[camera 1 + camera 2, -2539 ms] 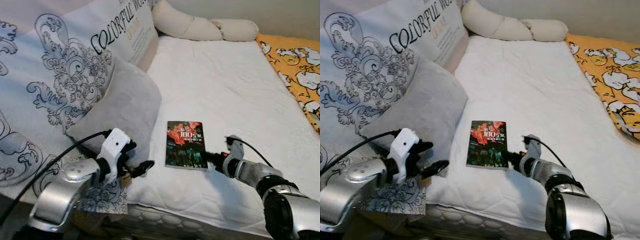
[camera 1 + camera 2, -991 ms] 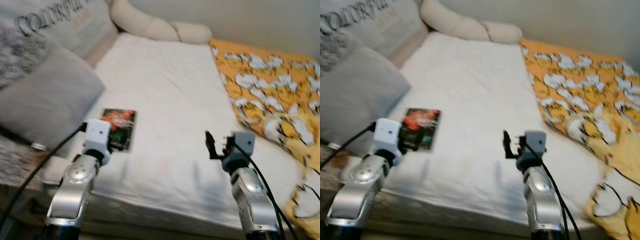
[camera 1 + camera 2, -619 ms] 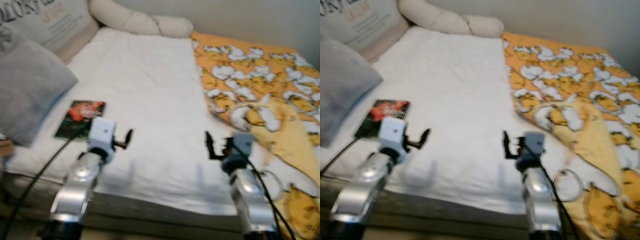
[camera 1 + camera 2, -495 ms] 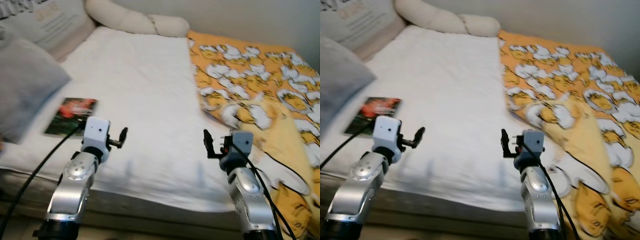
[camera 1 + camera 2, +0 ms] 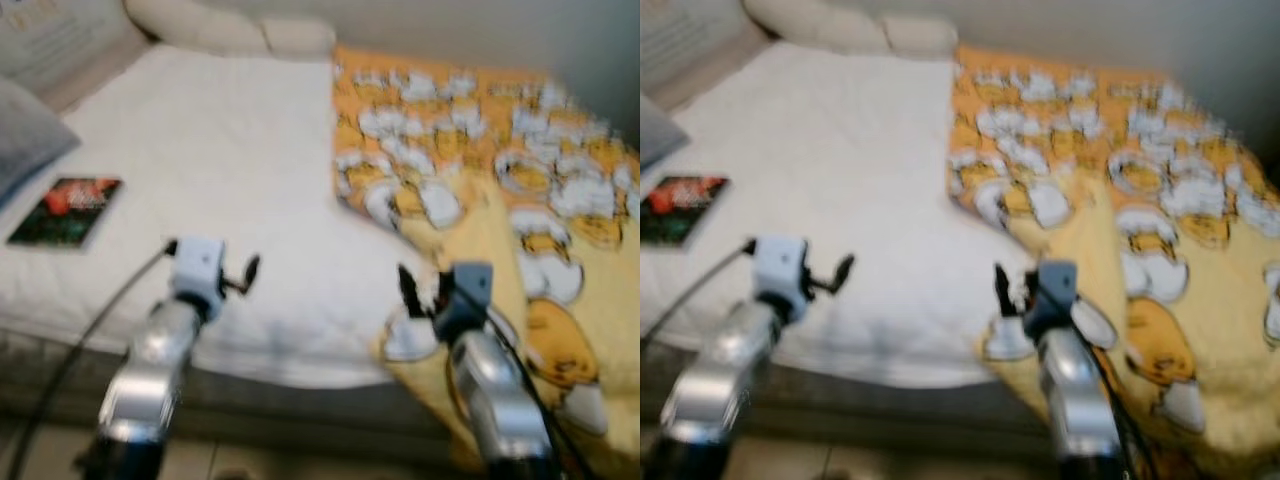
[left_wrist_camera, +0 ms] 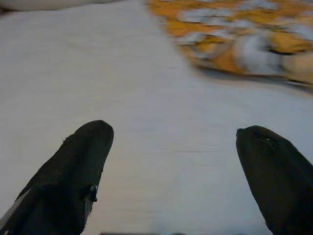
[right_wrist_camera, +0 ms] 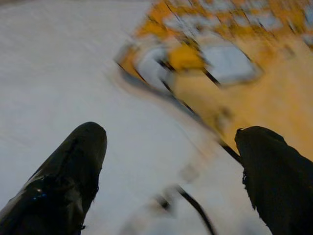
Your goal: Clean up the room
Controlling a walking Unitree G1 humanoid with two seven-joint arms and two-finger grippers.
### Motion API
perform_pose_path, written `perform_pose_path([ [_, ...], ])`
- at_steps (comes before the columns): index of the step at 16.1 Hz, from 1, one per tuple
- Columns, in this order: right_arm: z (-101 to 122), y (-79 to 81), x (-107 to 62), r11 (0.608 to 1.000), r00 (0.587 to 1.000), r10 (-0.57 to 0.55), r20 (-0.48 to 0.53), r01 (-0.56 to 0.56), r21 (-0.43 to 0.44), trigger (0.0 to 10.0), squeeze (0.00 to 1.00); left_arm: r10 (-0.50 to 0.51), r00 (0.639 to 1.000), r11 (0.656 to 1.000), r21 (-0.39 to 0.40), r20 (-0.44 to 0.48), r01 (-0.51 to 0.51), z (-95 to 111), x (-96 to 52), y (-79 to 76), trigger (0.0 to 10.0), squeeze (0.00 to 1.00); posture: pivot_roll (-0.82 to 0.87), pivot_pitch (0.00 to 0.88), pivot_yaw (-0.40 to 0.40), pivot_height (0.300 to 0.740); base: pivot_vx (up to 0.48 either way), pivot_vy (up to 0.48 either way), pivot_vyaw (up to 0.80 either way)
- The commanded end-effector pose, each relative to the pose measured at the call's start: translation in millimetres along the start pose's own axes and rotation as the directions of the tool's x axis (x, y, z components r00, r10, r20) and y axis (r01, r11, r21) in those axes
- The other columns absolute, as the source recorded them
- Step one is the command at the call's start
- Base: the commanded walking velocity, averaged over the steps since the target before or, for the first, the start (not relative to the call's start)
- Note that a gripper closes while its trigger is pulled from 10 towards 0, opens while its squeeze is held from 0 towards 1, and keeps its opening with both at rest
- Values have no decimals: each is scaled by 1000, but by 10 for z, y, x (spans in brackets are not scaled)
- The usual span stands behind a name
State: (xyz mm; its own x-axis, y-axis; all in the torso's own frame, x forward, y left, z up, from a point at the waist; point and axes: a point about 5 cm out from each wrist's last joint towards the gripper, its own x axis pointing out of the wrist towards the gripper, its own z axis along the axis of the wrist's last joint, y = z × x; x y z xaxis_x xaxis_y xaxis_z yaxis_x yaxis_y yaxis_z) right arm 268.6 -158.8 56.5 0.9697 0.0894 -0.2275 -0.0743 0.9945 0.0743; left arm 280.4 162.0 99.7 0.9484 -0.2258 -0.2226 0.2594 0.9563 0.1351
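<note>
The head views are blurred. A dark book (image 5: pixel 65 210) with a red cover picture lies on the white mattress (image 5: pixel 210 140), far to my left. An orange and yellow blanket (image 5: pixel 480 160) with white cartoon prints covers the right part of the bed and hangs over its front edge. My left gripper (image 5: pixel 247 272) is open over the mattress near the front edge, with white sheet between its fingers (image 6: pixel 83 161). My right gripper (image 5: pixel 420 292) is open above the blanket's edge, its fingers (image 7: pixel 73 166) spread with nothing between them.
A grey pillow (image 5: pixel 25 135) sits at the far left. A cream bolster (image 5: pixel 230 30) lies along the head of the bed by the wall. The bed's front edge (image 5: pixel 300 390) runs just below both arms, with floor (image 5: pixel 300 465) under it.
The camera has swung right: the book and pillow slid to the picture's left and the blanket now lies before me. Both grippers stay open and raised.
</note>
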Motion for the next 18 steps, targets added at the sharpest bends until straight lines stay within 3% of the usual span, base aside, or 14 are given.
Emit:
perform_pose_path([
  [1,2,3,8,1000,1000,-2,-12,2,-10,10000,0,-14,1000,1000,23,21,13,59,11,5,10000,329,68,0,-53,740,0,0,0],
  [6,-16,-3,44,999,999,-8,-48,6,-39,10000,0,-83,997,995,61,0,82,41,10,-29,10000,325,64,0,-45,740,0,0,0],
  [7,-7,13,54,999,999,11,-43,-13,-36,10000,1000,-91,996,994,67,-1,91,43,10,-33,10000,329,63,0,-43,740,0,0,0],
  [8,3,56,64,998,998,56,-37,-57,-11,10000,1000,-102,995,992,73,-3,102,49,16,-40,10000,329,60,0,-37,740,0,0,0],
  [10,-30,125,132,988,988,122,-94,-130,-81,10000,1000,-142,990,985,93,-14,143,51,24,-64,10000,333,55,0,-27,740,0,0,0],
  [12,-105,202,247,951,954,219,-203,-256,-176,10000,1000,-184,982,974,125,-34,187,43,26,-75,10000,325,54,0,-18,740,0,0,0],
  [13,-134,225,303,920,933,255,-254,-315,-232,10000,1000,-208,977,968,134,-47,212,40,23,-77,10000,329,58,0,-19,740,0,0,0],
  [16,-183,224,487,770,861,294,-415,-471,-431,10000,1000,-284,953,938,176,-109,299,16,-40,-72,10000,325,92,0,-25,740,0,0,0],
  [18,-200,187,556,702,824,270,-499,-523,-484,10000,1000,-339,927,905,215,-160,368,7,-124,-76,10000,322,114,0,-24,740,0,0,0],
])
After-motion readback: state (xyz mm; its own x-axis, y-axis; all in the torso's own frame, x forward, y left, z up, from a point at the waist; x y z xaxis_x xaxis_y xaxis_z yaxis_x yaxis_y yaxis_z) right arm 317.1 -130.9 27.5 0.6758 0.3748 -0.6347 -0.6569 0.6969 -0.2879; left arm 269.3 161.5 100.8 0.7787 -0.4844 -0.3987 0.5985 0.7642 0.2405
